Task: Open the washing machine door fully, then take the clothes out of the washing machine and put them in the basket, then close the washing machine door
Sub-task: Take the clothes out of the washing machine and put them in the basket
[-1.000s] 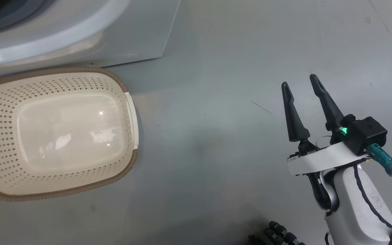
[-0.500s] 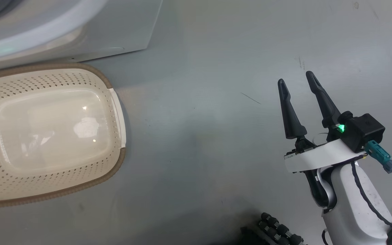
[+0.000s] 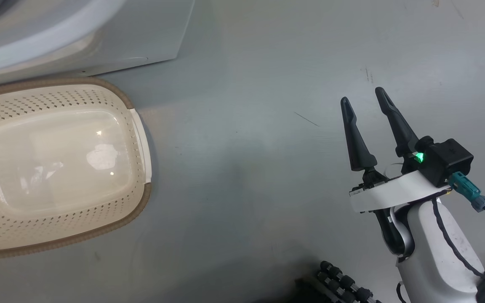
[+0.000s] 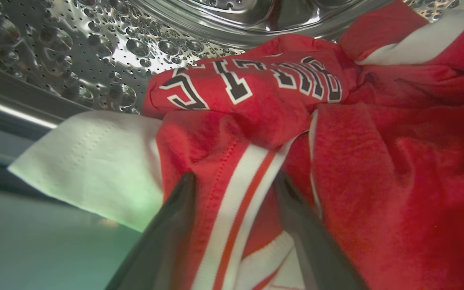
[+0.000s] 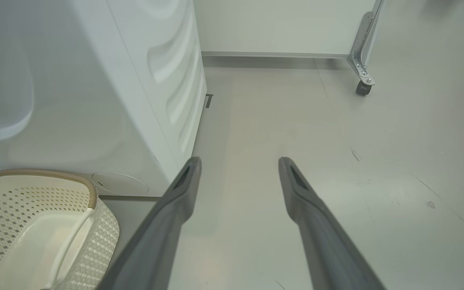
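Washing machine [image 5: 95, 100]: basket [image 3: 139, 202] on floor [image 3: 246, 168] just in front of it. Clothes [image 4: 377, 161] inside its drum [image 4: 95, 40]. Left gripper [image 4: 235, 177] in there too, jaws wide astride the fabric, not clamped. Right gripper [image 3: 361, 95] open, beside the machine.

I get soft, even overhead light on the floor [image 3: 251, 176]. White glare patches sit in the basket [image 3: 143, 202], which throws a faint shadow to its right. The steel drum [image 4: 95, 48] sparkles hard, my left tool [image 4: 236, 179] is blurred up close, and a green cast tints that view's lower left.
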